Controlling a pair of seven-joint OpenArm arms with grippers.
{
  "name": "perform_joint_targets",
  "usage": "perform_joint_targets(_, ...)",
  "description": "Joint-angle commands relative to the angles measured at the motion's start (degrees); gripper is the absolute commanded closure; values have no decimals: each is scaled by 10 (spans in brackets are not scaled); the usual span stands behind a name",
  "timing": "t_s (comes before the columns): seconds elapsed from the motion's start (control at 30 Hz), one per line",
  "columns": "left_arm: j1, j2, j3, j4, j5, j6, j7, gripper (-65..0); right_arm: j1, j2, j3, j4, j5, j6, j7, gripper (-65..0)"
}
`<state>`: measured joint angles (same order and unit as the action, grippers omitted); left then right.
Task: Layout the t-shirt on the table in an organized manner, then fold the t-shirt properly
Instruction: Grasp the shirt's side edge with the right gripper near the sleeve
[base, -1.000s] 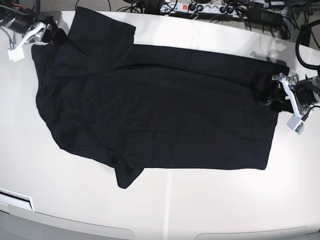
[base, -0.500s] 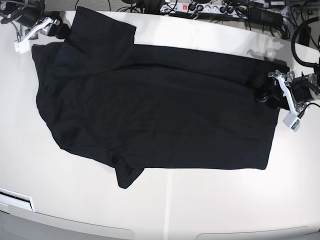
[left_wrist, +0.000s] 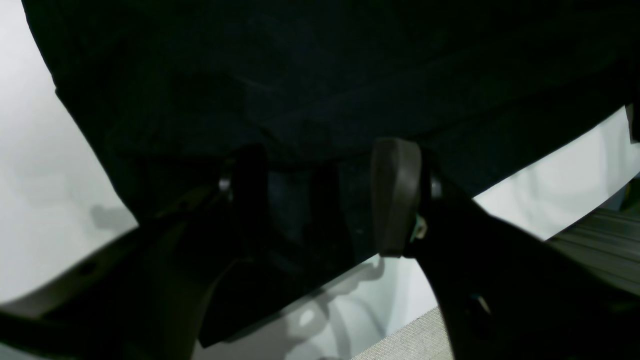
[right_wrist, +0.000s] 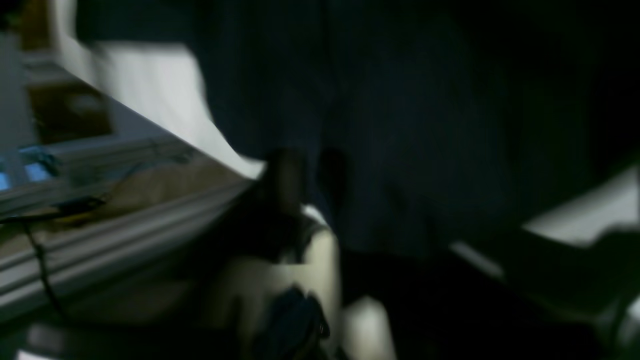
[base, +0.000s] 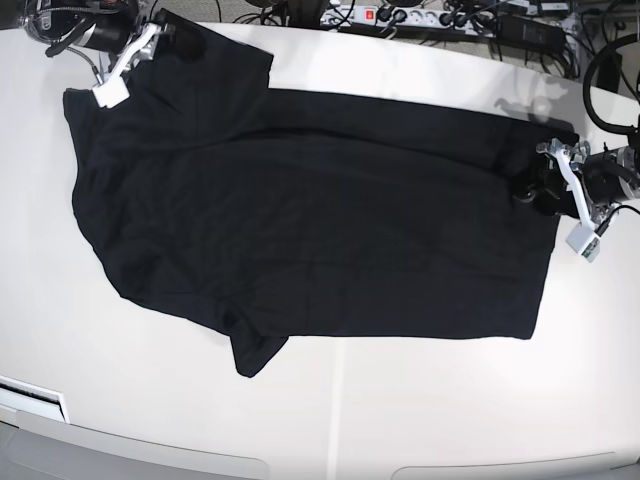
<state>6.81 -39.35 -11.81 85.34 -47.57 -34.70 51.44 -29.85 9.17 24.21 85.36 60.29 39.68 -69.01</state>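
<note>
The off-white worktop (base: 420, 420) carries the black t-shirt (base: 310, 230), spread nearly flat across its middle, one sleeve reaching the far left corner and the hem near the right edge. The left gripper (left_wrist: 320, 200) straddles that hem, jaws spread with cloth between them. The right gripper (base: 150, 40) sits at the far sleeve; blur hides whether its jaws pinch fabric. A thin or missed pinch there could let the sleeve slip and bunch.
</note>
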Motion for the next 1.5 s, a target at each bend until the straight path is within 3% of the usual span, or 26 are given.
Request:
perform_joint_targets(0.0,-6,-13,-6,6,-9,0,-8,-342,-1,7,3,28,24,3,2,0)
perform_joint_targets(0.17,-6,-13,-6,6,-9,0,-6,-342,6,7,2,132,71,3,-6,0)
perform_joint_targets(0.37,-6,-13,-6,6,-9,0,-6,-342,77,7,2,173,61,3,-6,0)
perform_joint_targets(0.87,-6,-13,-6,6,-11,0,-6,-342,244,3,-30,42,-160,3,157,-8)
perform_joint_targets(0.9,-6,-13,-6,6,-11,0,-6,-342,256,3,-32,31,-183,3,173,-75)
perform_joint_targets(1.0,-6,-13,-6,6,-11,0,-6,-342,287,4,-32,23,-232,-73,189,-325)
perform_joint_targets(1.03,-6,-13,-6,6,-11,0,-6,-342,297,4,-32,23,-233,-94,188,-379)
perform_joint_targets(1.1,-6,-13,-6,6,-11,0,-6,-342,311,4,-32,23,-233,-116,174,-401)
perform_joint_targets(1.2,-6,-13,-6,6,-11,0,-4,-342,328,4,-31,23,-226,-118,129,-400)
perform_joint_targets(1.3,-7,-14,-6,6,-12,0,4,-340,331,4,-30,44,-165,-56,45,-323)
perform_joint_targets(1.33,-7,-15,-6,7,-14,-1,8,-303,328,4,-29,58,-129,-22,5,-270)
perform_joint_targets(1.37,-7,-16,-6,7,-25,-7,13,-214,321,5,-29,75,-83,3,-36,-191)
perform_joint_targets(1.4,-7,-16,-6,7,-37,-17,21,-81,310,8,-30,92,-39,3,-67,-86)
perform_joint_targets(1.43,-7,-17,-6,7,-49,-20,32,0,296,10,-30,109,-4,3,-85,0)
perform_joint_targets(1.47,-7,-16,-6,7,-61,-19,45,0,281,13,-30,123,12,3,-89,0)
